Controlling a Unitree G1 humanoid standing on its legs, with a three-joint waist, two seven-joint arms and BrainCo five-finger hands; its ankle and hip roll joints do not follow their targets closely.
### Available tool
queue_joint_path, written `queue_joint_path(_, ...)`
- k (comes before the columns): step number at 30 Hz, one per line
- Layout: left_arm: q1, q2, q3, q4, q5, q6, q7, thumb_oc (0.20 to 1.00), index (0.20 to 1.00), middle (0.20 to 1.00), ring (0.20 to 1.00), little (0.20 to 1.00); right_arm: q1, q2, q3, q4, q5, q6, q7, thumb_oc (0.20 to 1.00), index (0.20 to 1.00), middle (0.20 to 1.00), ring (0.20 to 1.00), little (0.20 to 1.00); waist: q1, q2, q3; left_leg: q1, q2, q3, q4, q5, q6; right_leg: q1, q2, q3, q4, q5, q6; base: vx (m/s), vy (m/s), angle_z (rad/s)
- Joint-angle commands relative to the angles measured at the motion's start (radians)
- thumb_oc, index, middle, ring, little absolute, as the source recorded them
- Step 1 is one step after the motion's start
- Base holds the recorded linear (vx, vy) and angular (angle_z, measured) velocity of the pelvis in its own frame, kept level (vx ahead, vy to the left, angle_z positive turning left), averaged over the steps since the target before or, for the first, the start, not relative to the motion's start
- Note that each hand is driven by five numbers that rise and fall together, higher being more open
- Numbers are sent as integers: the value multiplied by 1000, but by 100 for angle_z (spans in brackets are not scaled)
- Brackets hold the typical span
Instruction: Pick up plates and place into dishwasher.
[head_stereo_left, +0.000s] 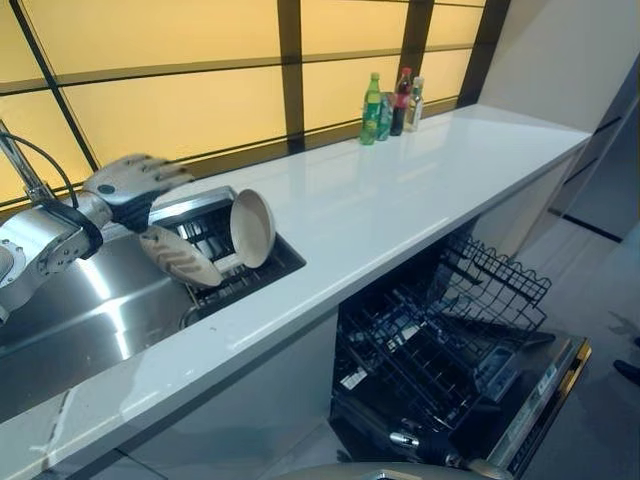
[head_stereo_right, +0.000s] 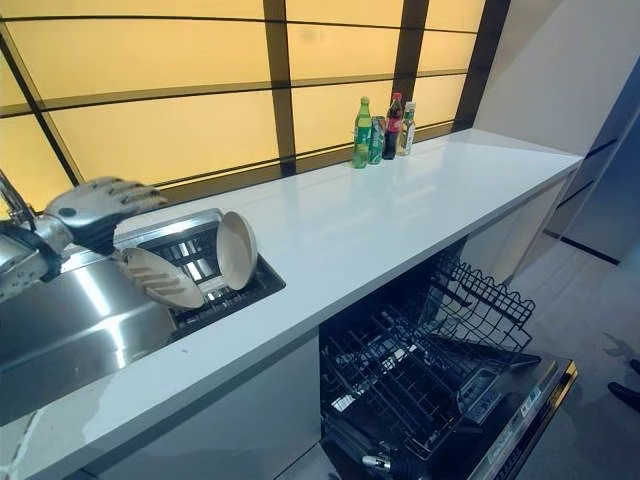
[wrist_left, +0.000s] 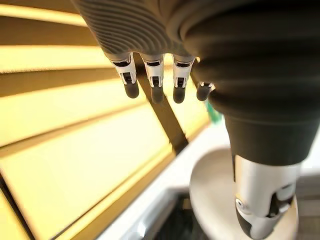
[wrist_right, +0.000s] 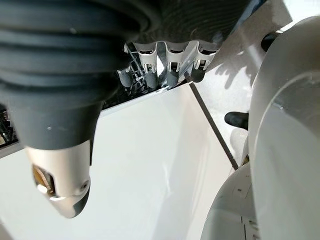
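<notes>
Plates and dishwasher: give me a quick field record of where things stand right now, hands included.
plates: two, both in the dish rack set in the sink; round plate upright on edge, ribbed plate leaning beside it
left hand: above the ribbed plate, fingers straight, holding nothing
right hand: low beside the white cabinet front, fingers relaxed, holding nothing
dishwasher: door down, lower rack pulled out, no plates in it
countertop: bottles at far end
</notes>
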Motion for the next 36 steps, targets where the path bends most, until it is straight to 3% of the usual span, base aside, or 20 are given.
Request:
queue_joint_path(1,-169,56,40,105,22,20,-16,1000,1000,1000,1000,1000,-47,-44,-20,-61,17,-23,17,1000,1000,1000,1000,1000,-4,77,83,75,-72,78,11,-177,17,-11,-1,11,23,-82,91,12,29,3)
queue_joint_path(11,-200,40,13,141,30,-13,-77,1000,1000,1000,1000,1000,-42,-44,-22,-63,-8,-9,18,1000,1000,1000,1000,1000,-8,79,84,73,-77,83,11,-178,21,-17,-4,11,24,-80,95,3,18,0)
queue_joint_path(15,-185,18,21,128,53,-9,-23,1000,1000,1000,1000,1000,-45,-41,-25,-66,-6,-8,11,1000,1000,1000,1000,1000,-9,78,86,73,-78,81,11,-178,22,-18,-4,13,25,-80,95,0,0,0)
queue_joint_path(20,-138,-29,29,152,85,-8,-32,1000,1000,1000,1000,1000,-49,-43,-40,-69,11,-9,1,1000,1000,1000,1000,1000,-12,73,90,71,-79,83,11,-179,24,-21,-2,16,26,-79,94,1,13,0)
queue_joint_path(36,-100,-177,-30,361,282,-5,40,1000,1000,1000,1000,1000,-74,-59,-63,-75,26,5,-23,1000,1000,1000,1000,1000,-48,53,136,54,-79,107,11,-171,34,-59,8,46,39,-70,93,-11,36,-2)
